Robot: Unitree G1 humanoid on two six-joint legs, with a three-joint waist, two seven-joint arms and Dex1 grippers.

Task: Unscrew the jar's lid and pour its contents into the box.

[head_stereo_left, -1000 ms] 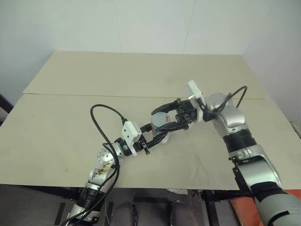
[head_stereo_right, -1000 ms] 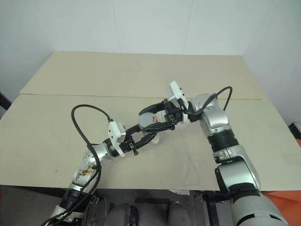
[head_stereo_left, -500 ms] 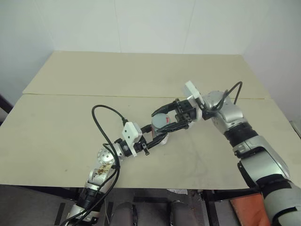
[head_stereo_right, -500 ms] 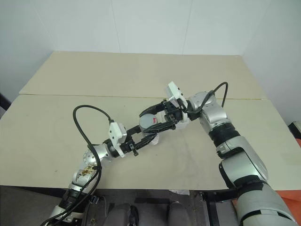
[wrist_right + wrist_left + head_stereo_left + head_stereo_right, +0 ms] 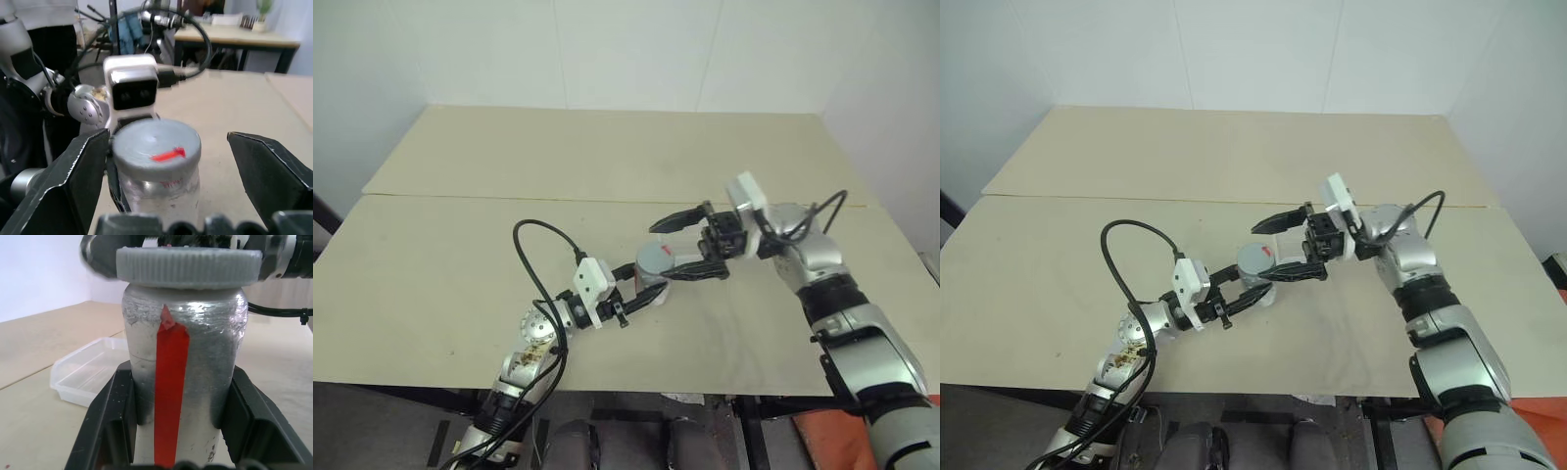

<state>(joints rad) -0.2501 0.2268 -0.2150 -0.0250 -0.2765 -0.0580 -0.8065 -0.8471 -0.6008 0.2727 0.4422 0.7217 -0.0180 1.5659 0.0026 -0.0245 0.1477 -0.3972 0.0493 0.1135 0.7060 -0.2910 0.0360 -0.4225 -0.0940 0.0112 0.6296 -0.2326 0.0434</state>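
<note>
- The left gripper [image 5: 644,293] is clamping the jar [image 5: 182,367] by its lower body; in the left wrist view both black fingers [image 5: 105,423] are pressing flat against the silvery wall, one on each side.
- The jar is standing roughly upright, held near the middle of the table [image 5: 460,245], toward the front half.
- A red strip is running down the jar's wall, facing the left wrist camera; a second short red mark is lying on top of the lid [image 5: 155,143].
- The lid is sitting on the jar's mouth, grey and ribbed around its rim. Cannot tell whether it is loosened or tight.
- The right gripper [image 5: 677,248] is pointing sideways toward the robot's left, with its fingers spread wide. One finger is reaching past the far side of the lid, the other is lying at the near side; in the right wrist view both fingers [image 5: 73,171] are standing apart from the lid, the one on the left of that picture by only a narrow margin, so nothing is being gripped.
- The box [image 5: 90,374] is lying on the table behind the jar as seen from the left wrist camera, clear and shallow, close by but not touching the jar.
- The contents cannot be made out through the jar's wall.
- A black cable [image 5: 536,257] is looping up from the left forearm to the wrist camera housing.
</note>
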